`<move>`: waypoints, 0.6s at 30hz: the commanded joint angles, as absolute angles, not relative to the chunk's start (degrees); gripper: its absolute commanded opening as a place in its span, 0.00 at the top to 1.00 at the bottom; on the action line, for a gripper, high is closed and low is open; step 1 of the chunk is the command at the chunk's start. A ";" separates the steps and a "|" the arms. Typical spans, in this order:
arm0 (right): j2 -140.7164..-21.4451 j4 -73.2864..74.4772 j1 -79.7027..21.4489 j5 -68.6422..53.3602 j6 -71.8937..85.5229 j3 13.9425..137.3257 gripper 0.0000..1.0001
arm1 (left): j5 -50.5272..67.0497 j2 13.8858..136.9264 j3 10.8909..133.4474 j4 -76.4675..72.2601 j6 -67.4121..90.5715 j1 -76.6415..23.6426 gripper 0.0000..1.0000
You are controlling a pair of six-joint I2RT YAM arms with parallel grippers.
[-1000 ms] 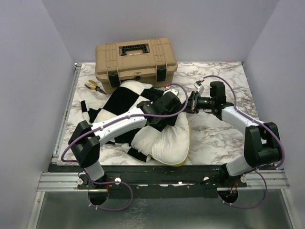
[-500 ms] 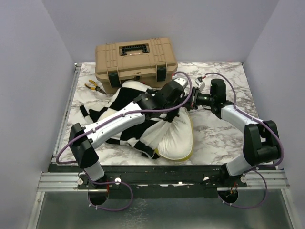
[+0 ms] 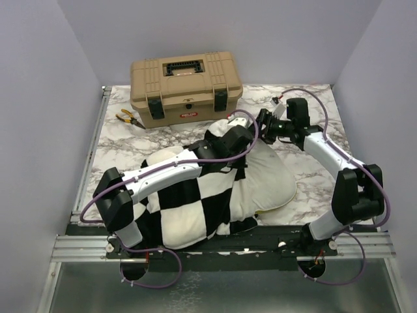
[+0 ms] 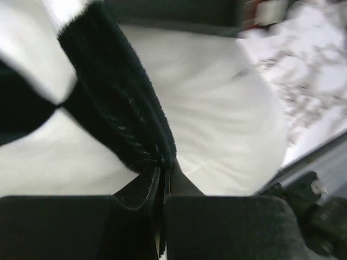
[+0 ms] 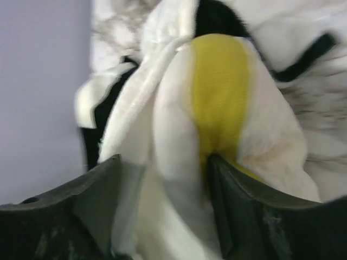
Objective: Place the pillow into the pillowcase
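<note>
The white pillow [image 3: 268, 177] lies across the table's near middle, its left half covered by the black-and-cream checked pillowcase [image 3: 195, 202]. At the pillow's far edge my left gripper [image 3: 240, 128] is shut on the pillowcase's black hem [image 4: 126, 111], with the pillow's white fabric [image 4: 217, 108] beyond it. My right gripper [image 3: 264, 124] sits just to the right at the pillow's far corner. Its jaws stand open, and the yellow-edged corner of the pillow [image 5: 219, 86] bulges between the right gripper's [image 5: 162, 181] fingers.
A tan toolbox [image 3: 186, 81] stands at the back, close behind both grippers. Yellow-handled pliers [image 3: 130, 118] lie to its left on the marble table [image 3: 313, 189]. Purple walls close in both sides, and a metal rail [image 3: 88, 163] runs along the left edge.
The left gripper shut on the pillowcase hem. The pillow now lies flatter and further right. The right gripper's jaws opened and moved slightly back.
</note>
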State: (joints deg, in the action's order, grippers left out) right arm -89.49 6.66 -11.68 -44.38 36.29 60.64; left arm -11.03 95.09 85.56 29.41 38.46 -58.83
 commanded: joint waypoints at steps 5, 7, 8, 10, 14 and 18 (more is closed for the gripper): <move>-84.19 39.76 -11.72 -6.14 16.60 62.93 0.08 | -27.41 84.95 73.65 27.94 49.96 -57.25 1.00; -82.14 39.74 -10.62 -1.77 17.37 60.64 0.03 | -27.97 84.34 72.87 27.93 50.18 -57.03 1.00; -81.37 39.73 -9.96 -0.66 17.74 59.73 0.02 | -28.06 84.29 72.79 27.95 50.07 -56.89 1.00; -79.92 39.75 -8.60 1.50 18.45 58.75 0.00 | -27.31 84.69 73.04 27.95 49.47 -56.59 1.00; -79.10 39.02 -4.87 -0.66 19.45 57.73 0.00 | -24.30 86.68 75.12 27.95 47.19 -56.49 1.00; -81.44 36.94 1.69 -17.13 20.83 52.91 0.01 | -19.99 89.63 78.66 27.93 45.37 -56.39 1.00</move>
